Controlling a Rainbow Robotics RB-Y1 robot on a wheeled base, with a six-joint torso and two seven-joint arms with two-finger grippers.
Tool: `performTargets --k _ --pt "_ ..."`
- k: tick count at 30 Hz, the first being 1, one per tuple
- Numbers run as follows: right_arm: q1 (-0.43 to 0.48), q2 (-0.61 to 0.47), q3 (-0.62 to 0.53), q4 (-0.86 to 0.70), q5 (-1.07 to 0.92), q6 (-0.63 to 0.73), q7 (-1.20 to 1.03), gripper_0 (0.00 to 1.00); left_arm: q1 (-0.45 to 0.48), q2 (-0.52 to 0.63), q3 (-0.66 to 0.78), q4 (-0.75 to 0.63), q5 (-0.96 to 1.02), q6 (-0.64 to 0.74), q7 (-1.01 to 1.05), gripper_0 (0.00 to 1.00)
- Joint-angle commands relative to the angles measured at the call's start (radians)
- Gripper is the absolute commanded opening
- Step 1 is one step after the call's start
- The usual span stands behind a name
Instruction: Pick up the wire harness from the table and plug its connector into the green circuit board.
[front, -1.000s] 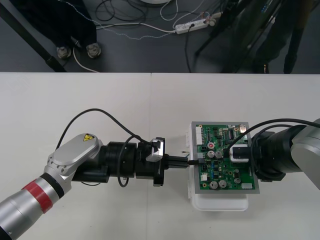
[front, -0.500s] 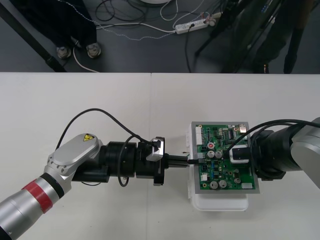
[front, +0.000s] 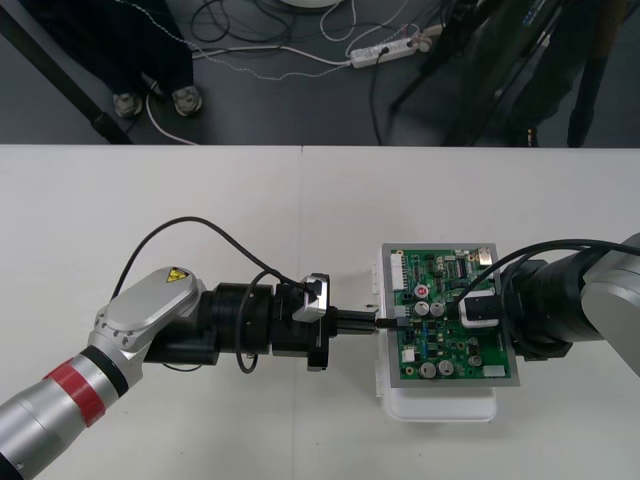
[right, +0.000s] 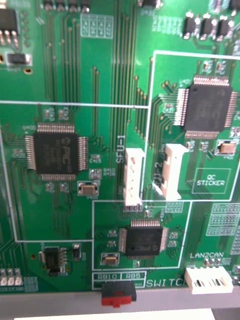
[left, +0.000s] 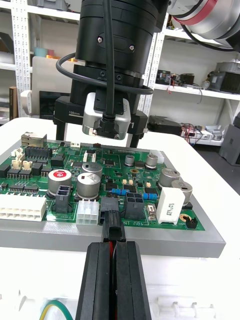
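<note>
Left gripper: narrow, clamped on the black plug.
Plug: just past the fingertips, at the near edge of the green circuit board; you cannot tell whether it is seated.
Wires: beside the fingers' base.
Your move: align squarely, then press straight and gently.
Right gripper: beyond the plug, just past the board's far edge.

We see a green circuit board traced with white lines on a white base, a black plug, the left hand with black fingers, and a plain pale surface.
</note>
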Motion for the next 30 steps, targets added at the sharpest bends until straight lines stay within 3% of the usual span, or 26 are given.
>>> performTargets --k 1,30 --pt "-0.03 0.022 0.017 -0.018 -0.018 0.0 0.01 1.0 0.01 -0.028 -0.018 -0.038 0.008 0.031 0.069 0.0" --pt "-0.029 0.044 0.017 -0.02 -0.018 0.0 -0.039 1.0 0.0 -0.054 -0.017 -0.044 0.025 0.048 -0.006 0.0"
